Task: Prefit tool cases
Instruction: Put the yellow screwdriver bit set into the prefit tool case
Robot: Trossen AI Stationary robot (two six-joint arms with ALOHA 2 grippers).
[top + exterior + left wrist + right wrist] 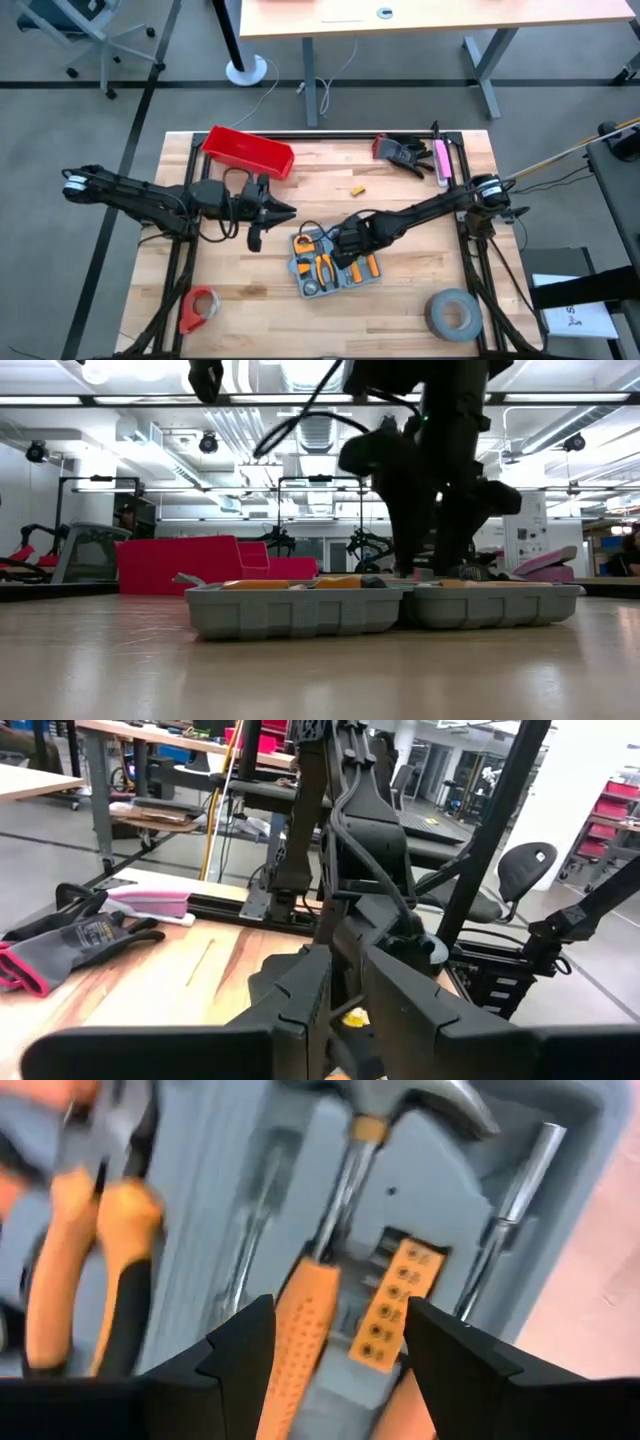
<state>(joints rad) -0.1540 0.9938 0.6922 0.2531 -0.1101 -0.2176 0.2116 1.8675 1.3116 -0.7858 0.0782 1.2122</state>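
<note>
- The tool case [335, 268] lies open and flat on the bench [400, 210], a little toward the near edge from the middle, with both grey halves side by side and orange-handled tools seated in the recesses.
- I have the right gripper [350, 248] down over the case's far half. In the right wrist view its jaws stand apart either side of an orange-handled hammer [330, 1270] lying in its recess; I see them straddling the handle, not clamped on it.
- Next to the hammer in that view sit an orange bit holder [395, 1305], a metal shaft and a pair of orange-and-black pliers [95, 1250].
- The left gripper [262, 212] hangs above the bench, left of the case and apart from it. Its jaws look nearly shut with nothing between them.
- The red bin [248, 152] sits at the far edge toward the far-left corner, close behind the left gripper.
- Black-and-red gloves [400, 152] and a pink tool [441, 160] lie near the far-right corner.
- A small yellow piece [356, 189] lies alone on the bare wood between the case and the far edge.
- The grey tape roll [452, 314] is at the near-right corner, and a red tape roll [199, 308] is at the near-left corner.
- Bare wood shows right of the case up to the right edge.
</note>
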